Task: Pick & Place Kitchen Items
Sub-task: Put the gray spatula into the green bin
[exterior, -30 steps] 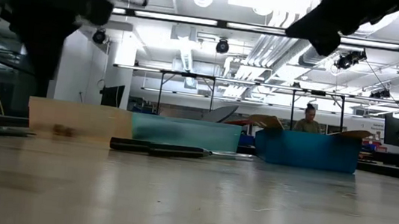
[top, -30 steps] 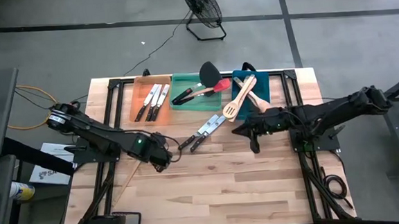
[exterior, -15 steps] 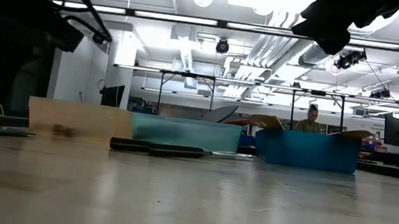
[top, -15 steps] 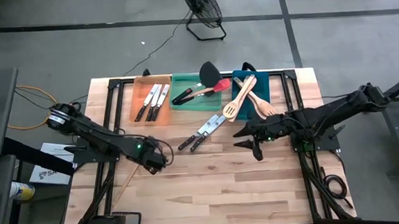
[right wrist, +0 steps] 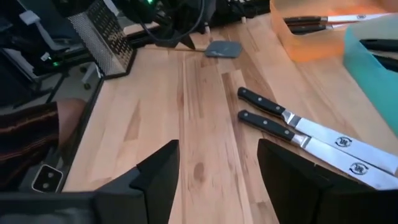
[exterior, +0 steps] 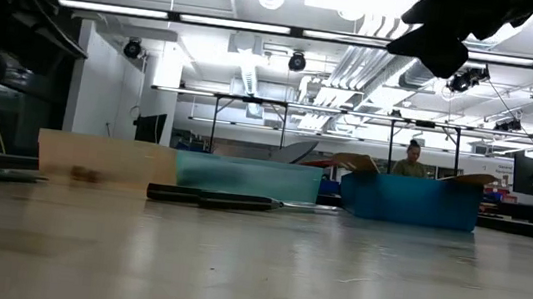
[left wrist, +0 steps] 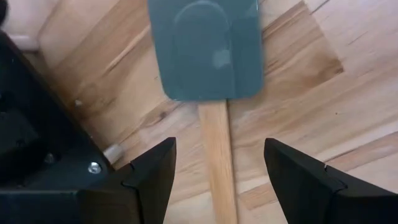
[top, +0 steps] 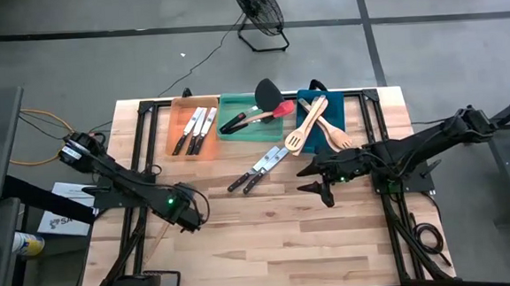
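Currently, the left gripper [top: 187, 220] is held low over the pale wooden table [top: 270, 240] at about eight o'clock from the table's centre, its fingers [left wrist: 152, 180] spread to either side of the wooden handle of a grey-bladed spatula [left wrist: 211, 74]. That spatula lies flat on the boards, apparently untouched, and the straddling pose is judged to be the set-up for a pinch on the handle.

The right gripper [top: 321, 178] is held above the table at roughly three o'clock from the centre, with its fingers [right wrist: 161, 174] apart and nothing between them. It is aimed across the boards toward two black-handled steel-bladed knives [top: 258, 168], which lie side by side on the bare table just in front of the trays, a likely next target.

Three trays are lined along the twelve o'clock edge, seemingly one per kind of utensil: the orange rectangular tray [top: 178, 108] holds more black-handled knives [top: 194, 130], the green rectangular tray [top: 228, 129] holds black and red spatulas [top: 266, 107], and the blue rectangular tray [top: 305, 99] holds pale wooden spoons and turners [top: 314, 123], their heads leaning over the rim. Sorting is judged well advanced, with the spatula and the two knives left on the table.
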